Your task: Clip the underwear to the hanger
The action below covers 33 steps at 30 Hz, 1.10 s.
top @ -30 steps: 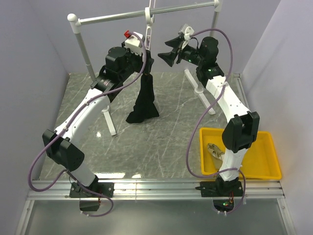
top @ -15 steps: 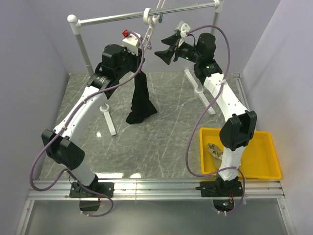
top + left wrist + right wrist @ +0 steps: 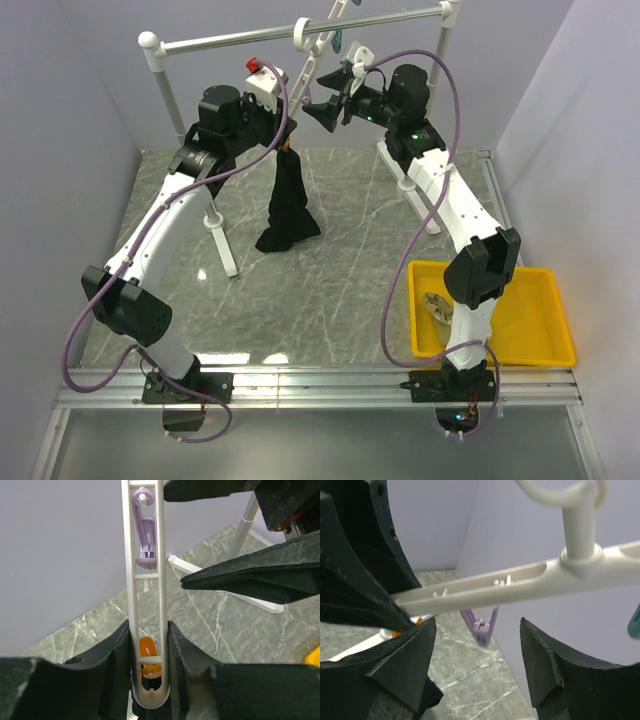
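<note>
The left arm stretches up and back toward the rail, and the left gripper is clamped on the rounded lower end of the tilted white hanger, right at the orange clip. The black underwear hangs from that end in a narrow drape, its bottom reaching the table. The right arm reaches high from the other side, and the right gripper has its jaws wide apart just beneath the hanger's bar, near the hook.

The left gripper has clamped the hanger and stayed in about the same place, tipping it steeper. The right gripper slid up-left; the underwear stayed at about the same height.
</note>
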Each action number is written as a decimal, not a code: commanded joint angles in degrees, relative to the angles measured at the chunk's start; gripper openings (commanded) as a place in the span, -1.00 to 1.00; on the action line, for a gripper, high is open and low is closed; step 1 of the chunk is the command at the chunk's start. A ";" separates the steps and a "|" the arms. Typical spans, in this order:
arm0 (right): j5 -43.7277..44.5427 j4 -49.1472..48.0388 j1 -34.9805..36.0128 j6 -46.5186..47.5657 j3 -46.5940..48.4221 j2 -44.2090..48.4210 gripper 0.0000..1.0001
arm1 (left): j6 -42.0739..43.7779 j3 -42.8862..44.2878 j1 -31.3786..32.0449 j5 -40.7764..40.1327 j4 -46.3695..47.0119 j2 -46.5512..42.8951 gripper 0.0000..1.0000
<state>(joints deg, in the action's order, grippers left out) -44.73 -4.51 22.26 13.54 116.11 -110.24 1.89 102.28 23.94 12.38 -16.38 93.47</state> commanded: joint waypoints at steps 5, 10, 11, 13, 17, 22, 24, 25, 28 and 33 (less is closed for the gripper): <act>6.14 2.14 2.61 4.74 4.38 -1.91 0.54 | 0.04 3.19 0.31 8.00 -1.99 -2.59 -0.79; 9.39 3.63 3.58 6.84 4.03 -2.09 0.56 | -0.57 3.19 -0.13 10.73 -2.07 -3.12 -0.81; 9.92 3.46 3.58 6.85 3.68 -1.91 0.55 | -0.75 3.10 -0.21 10.99 -2.08 -3.29 -0.81; 10.28 2.76 3.58 7.29 2.81 -1.74 0.55 | -0.66 2.66 -0.30 11.87 -1.81 -3.73 -0.81; 10.28 2.14 3.67 8.69 1.40 -1.04 0.54 | -0.92 2.13 -0.74 13.37 -1.55 -4.00 -0.82; 11.42 0.74 3.75 8.61 0.78 -0.95 0.52 | -0.84 2.40 -0.92 14.60 -2.43 -3.73 -0.82; 12.20 0.03 4.19 8.61 0.78 -1.03 0.50 | -1.01 2.31 -1.00 15.04 -2.60 -3.65 -0.82; 12.65 -0.23 4.28 8.43 0.78 -1.03 0.48 | -1.01 2.31 -1.00 15.13 -2.60 -3.73 -0.82; 13.09 -1.37 4.55 7.64 0.69 -1.03 0.41 | -1.19 2.40 -1.00 15.30 -2.78 -3.65 -0.82; 12.48 -3.83 4.72 3.70 -0.44 -0.33 0.27 | -1.54 1.96 -1.00 14.95 -2.52 -3.56 -0.83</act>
<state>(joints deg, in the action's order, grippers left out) -32.64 -2.72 26.26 20.23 116.49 -111.57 -0.34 103.00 22.11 22.15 -18.87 92.29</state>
